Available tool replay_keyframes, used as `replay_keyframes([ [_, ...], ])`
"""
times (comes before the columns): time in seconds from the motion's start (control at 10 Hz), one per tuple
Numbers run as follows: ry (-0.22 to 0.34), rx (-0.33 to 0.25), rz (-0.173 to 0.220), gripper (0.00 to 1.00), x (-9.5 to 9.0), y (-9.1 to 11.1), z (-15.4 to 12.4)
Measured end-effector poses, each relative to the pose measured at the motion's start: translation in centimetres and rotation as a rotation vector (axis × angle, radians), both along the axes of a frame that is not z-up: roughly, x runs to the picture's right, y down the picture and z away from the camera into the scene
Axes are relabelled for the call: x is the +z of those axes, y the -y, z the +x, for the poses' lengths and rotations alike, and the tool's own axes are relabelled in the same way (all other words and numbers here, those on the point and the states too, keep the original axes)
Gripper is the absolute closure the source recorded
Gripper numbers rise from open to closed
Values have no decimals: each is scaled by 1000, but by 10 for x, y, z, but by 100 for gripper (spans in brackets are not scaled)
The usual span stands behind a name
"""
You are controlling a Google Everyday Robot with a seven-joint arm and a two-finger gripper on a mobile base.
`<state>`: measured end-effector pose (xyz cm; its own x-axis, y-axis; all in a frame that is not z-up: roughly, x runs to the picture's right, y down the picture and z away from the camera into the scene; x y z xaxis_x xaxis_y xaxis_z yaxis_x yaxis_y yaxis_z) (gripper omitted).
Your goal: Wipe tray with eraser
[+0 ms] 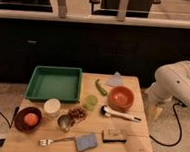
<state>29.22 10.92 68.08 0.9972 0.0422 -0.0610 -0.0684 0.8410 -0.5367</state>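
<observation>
The green tray [55,83] lies on the far left part of the wooden table and nothing lies in it. The eraser [114,136], tan on top with a dark base, lies flat near the table's front edge, right of centre. My gripper [156,113] hangs pointing down beside the table's right edge, off the table, at the end of the white arm [177,83]. It is well to the right of the eraser and far from the tray, and it holds nothing that I can see.
An orange bowl [120,98], a white-handled brush [121,115], a blue-grey sponge [86,142], a fork [55,141], a green pepper [101,86], a green cup [91,101], a white cup [51,107], a metal cup [64,122] and a dark bowl with an orange [28,118] crowd the table.
</observation>
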Motion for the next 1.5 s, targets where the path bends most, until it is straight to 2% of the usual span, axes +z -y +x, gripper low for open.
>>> replay_keyframes([
  [1.4, 0, -1, -1, 20, 0, -1, 0],
  [1.5, 8, -31, 1, 20, -2, -6, -3],
])
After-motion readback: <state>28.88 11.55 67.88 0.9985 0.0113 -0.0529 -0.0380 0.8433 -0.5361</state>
